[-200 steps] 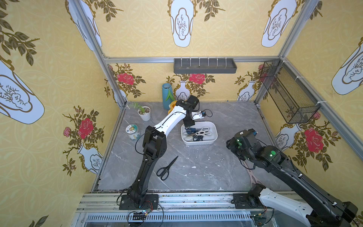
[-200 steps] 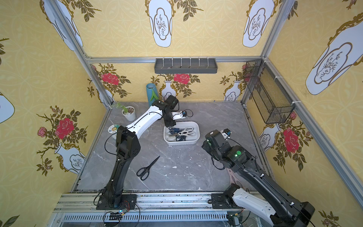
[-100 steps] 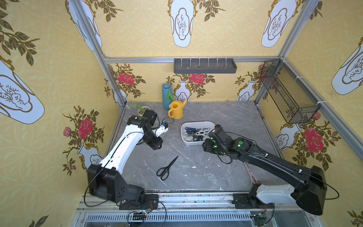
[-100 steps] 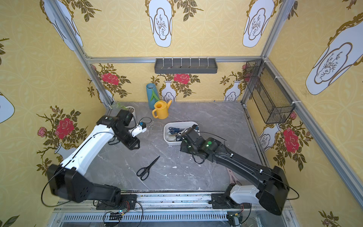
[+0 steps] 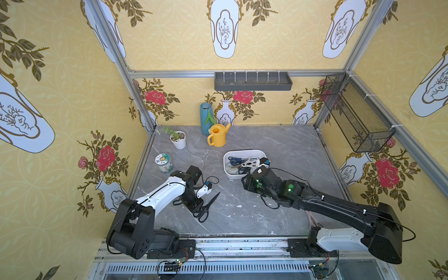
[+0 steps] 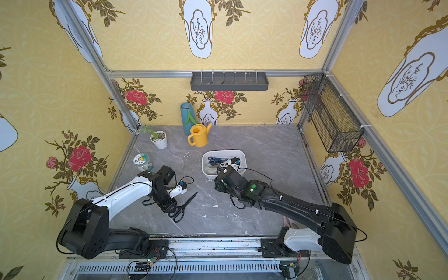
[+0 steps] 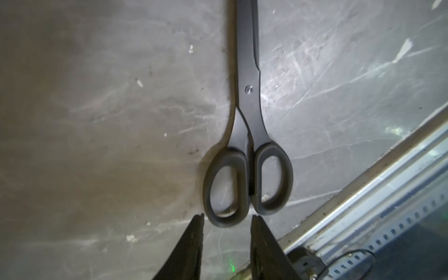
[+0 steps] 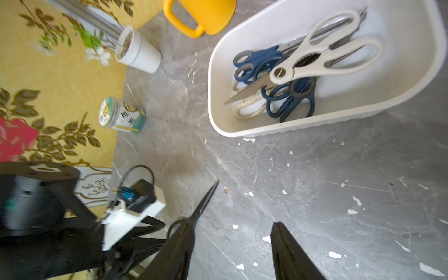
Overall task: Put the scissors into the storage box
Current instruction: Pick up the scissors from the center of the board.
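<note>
While most pairs lay in the storage box point(image 5: 263, 155), black scissors point(image 7: 247, 155) remained — left gripper point(image 7: 226, 224) part-open, empty.

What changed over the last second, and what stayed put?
The left gripper swung from over the storage box down to the black scissors, its open jaws flanking one handle loop without gripping. The right gripper advanced from the right side toward the box, open and empty. Scissors and box haven't moved.
</note>
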Robot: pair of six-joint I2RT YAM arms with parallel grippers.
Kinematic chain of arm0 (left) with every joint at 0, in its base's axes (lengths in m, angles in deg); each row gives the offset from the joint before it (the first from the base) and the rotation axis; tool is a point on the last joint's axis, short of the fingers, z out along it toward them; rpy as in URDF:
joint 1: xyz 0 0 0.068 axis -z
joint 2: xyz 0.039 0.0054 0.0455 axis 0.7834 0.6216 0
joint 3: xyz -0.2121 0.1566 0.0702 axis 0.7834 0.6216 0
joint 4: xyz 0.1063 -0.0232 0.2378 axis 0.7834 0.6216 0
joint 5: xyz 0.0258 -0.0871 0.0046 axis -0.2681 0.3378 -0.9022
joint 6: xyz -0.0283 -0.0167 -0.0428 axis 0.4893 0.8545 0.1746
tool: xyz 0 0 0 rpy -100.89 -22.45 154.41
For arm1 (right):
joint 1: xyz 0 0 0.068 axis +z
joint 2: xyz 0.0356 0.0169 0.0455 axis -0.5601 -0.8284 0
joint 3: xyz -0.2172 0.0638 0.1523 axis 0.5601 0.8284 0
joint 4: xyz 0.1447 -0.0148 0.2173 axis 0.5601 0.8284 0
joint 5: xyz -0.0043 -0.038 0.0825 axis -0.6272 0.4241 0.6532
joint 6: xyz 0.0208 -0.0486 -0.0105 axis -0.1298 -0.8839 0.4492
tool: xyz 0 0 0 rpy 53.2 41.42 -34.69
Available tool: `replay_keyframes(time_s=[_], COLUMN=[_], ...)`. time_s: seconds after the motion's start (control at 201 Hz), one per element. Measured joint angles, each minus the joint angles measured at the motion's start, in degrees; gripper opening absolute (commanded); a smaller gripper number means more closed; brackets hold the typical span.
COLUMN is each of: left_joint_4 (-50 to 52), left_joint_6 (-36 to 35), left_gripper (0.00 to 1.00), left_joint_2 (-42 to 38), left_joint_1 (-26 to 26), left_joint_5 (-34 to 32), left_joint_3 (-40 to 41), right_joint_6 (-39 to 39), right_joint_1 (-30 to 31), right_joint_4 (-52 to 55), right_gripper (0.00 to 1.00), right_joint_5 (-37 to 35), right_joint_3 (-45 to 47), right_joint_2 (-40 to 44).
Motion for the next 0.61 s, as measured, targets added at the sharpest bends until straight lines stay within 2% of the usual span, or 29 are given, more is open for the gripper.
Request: replay_keyframes(time_s=[0.125, 0.324, 0.383, 0.518, 0.608], left_joint_4=[-5.3, -5.4, -5.5, -6.6, -6.4], left_joint_6=[-1.2, -2.2, -2.6, -4.0, -4.1], left_gripper=[0.31, 0.29, 0.23, 0.0, 0.0], left_joint_2=[3.8, 5.3, 5.3, 5.5, 4.6], left_joint_1=[0.1, 0.2, 0.3, 0.5, 0.6], left_joint_5=[-1.6, -1.8, -2.3, -4.1, -4.5], left_joint_3=[1.2, 1.2, 1.4, 1.6, 1.6], right_joint_6=[2.6, 3.9, 4.2, 5.2, 5.6], right_joint_1=[0.4, 1.4, 1.6, 1.8, 1.8], right_joint_4=[0.9, 4.3, 5.1, 6.0, 7.6], right_gripper=[0.57, 0.57, 0.57, 0.58, 0.58], right_joint_5=[-2.9, -6.2, -7.2, -8.9, -10.4], right_joint_3=[0.7, 0.3, 0.3, 0.3, 0.2], right_joint_2=[4.2, 7.2, 7.7, 8.7, 9.3])
